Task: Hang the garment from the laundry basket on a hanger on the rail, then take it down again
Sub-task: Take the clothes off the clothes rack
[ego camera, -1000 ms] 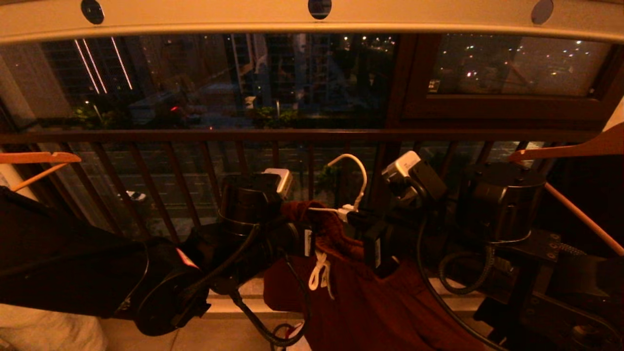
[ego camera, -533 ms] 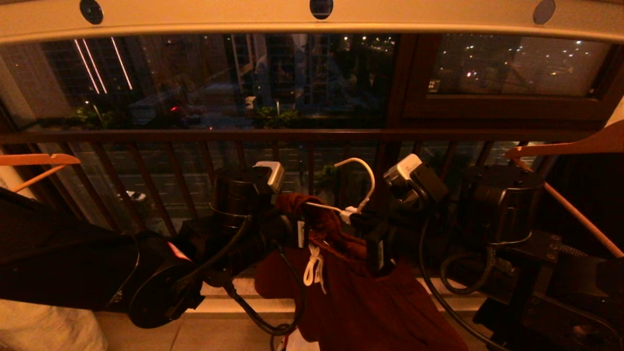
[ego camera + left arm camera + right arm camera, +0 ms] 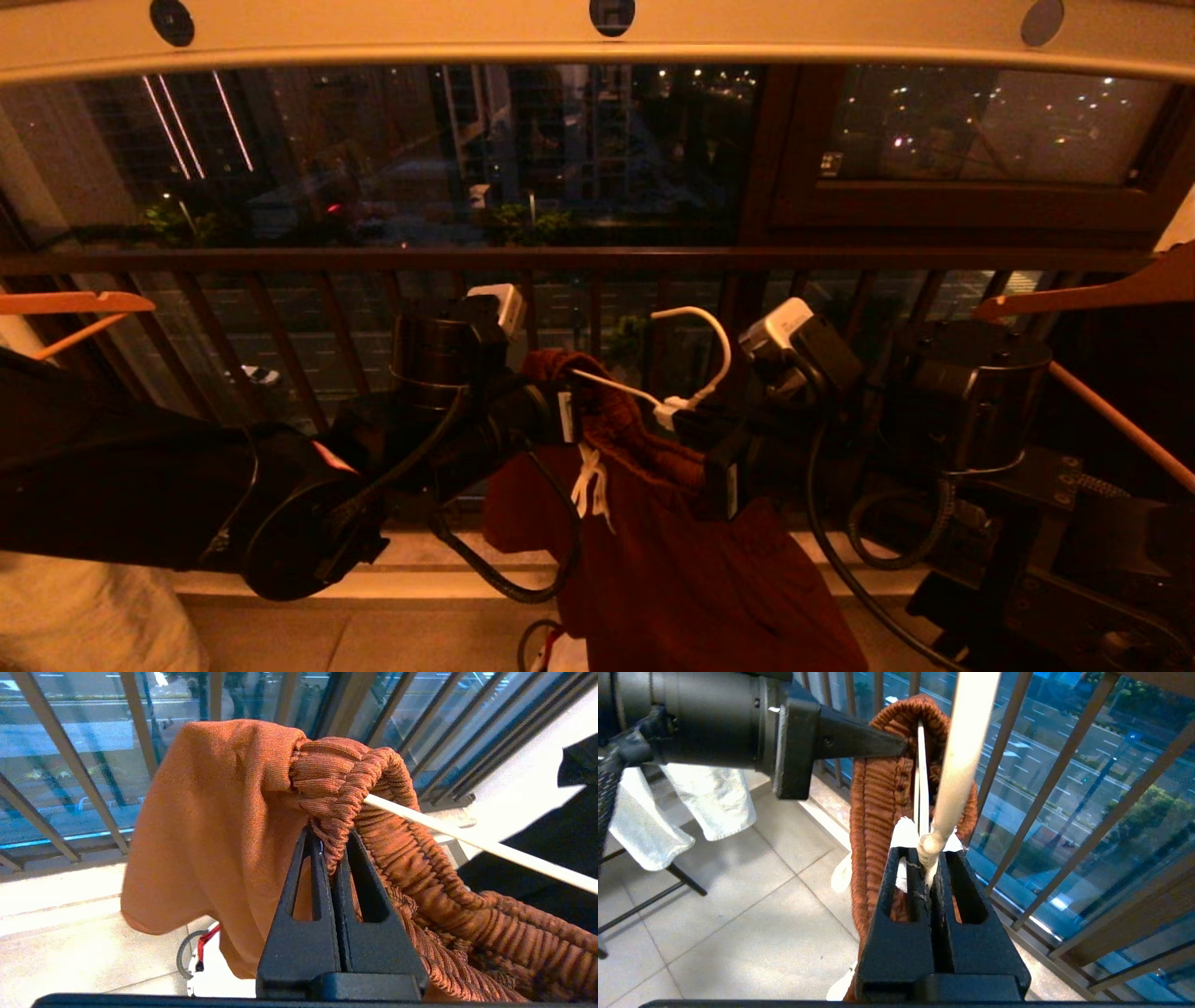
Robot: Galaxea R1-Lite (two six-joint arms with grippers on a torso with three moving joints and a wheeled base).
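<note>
You've got both arms up in front of the dark barred railing (image 3: 597, 259), below the rail (image 3: 392, 37). L gripper (image 3: 330, 845) is clamped tight on the garment (image 3: 672, 551), pinching the gathered elastic waistband (image 3: 336, 772) right at the top of the bunch. R gripper (image 3: 930, 861) is clamped on the hanger (image 3: 695, 359), jaws pinched on the twisted neck just under the hook. Head view: hook curves up free, not on the rail, which runs well above it. 1 thin white hanger arm slants from the neck across to the L gripper and goes into the waistband; in the L wrist view that wire comes out of the gathered fabric beside the fingertips. The rest of the shorts hangs down loose between the 2 arms, the white drawstring (image 3: 588, 490) dangling at the front. Wooden hangers (image 3: 75, 303) sit at far L and far R edges of the head view, apart from your grippers. R wrist view shows pale cloth (image 3: 710, 802) draped on a dark rack over the tiled floor (image 3: 752, 933). Can't make out the laundry basket for sure.
</note>
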